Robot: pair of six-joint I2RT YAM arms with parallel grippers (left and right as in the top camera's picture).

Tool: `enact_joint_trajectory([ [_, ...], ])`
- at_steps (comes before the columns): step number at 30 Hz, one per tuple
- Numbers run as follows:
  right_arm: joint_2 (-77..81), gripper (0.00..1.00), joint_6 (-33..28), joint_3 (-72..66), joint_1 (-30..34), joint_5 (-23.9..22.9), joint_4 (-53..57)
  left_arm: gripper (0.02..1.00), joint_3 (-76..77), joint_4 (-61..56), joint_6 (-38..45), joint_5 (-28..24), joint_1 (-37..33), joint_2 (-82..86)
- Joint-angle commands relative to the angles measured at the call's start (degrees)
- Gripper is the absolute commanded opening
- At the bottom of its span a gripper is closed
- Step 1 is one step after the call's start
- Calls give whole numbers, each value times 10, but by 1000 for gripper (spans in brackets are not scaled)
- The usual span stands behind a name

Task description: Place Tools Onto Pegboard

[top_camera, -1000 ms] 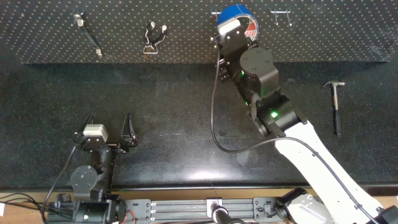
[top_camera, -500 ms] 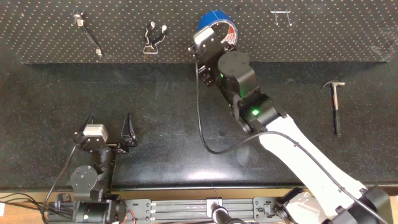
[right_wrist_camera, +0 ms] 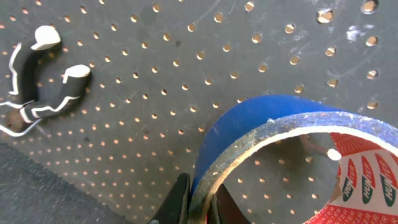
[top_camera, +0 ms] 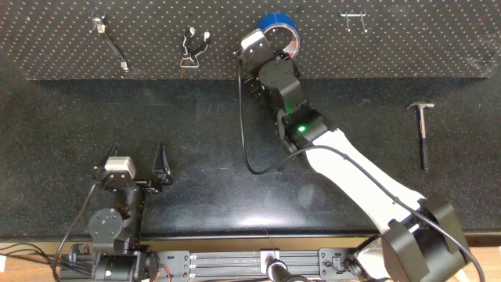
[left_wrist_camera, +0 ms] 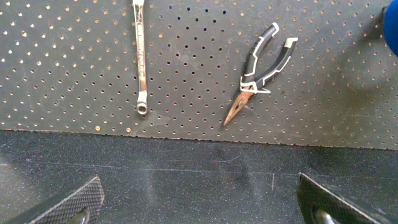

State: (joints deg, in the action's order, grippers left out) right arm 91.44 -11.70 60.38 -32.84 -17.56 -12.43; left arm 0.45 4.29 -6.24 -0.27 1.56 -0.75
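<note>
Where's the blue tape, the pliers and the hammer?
blue tape [right_wrist_camera: 249, 124], right wrist view, on its blue outer band.
pliers [left_wrist_camera: 250, 84], left wrist view, on the joint.
hammer [top_camera: 423, 137], top view, on the handle's middle.

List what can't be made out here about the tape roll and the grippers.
- Right wrist view: whether the blue tape roll hangs on the pegboard; the roll covers what is behind it.
- Right wrist view: fingertips of the right gripper, cut by the bottom edge.
- Left wrist view: the roll, a blue blur cut by the edge.
</note>
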Motion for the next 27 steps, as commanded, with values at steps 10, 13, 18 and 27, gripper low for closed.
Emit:
enact_joint_trajectory([
  [10, 33, 389, -26, 7, -2, -15, -47, 996, -1, 4, 5, -4, -4, 6],
  [13, 32, 693, -26, 7, -2, -14, -48, 996, -1, 4, 5, -4, -4, 6],
  [18, 0, 939, -25, 7, -4, -10, -40, 996, -1, 4, 5, -4, -4, 6],
  [27, -186, 945, -25, 6, 1, -9, 138, 996, -1, 4, 5, -4, -4, 6],
])
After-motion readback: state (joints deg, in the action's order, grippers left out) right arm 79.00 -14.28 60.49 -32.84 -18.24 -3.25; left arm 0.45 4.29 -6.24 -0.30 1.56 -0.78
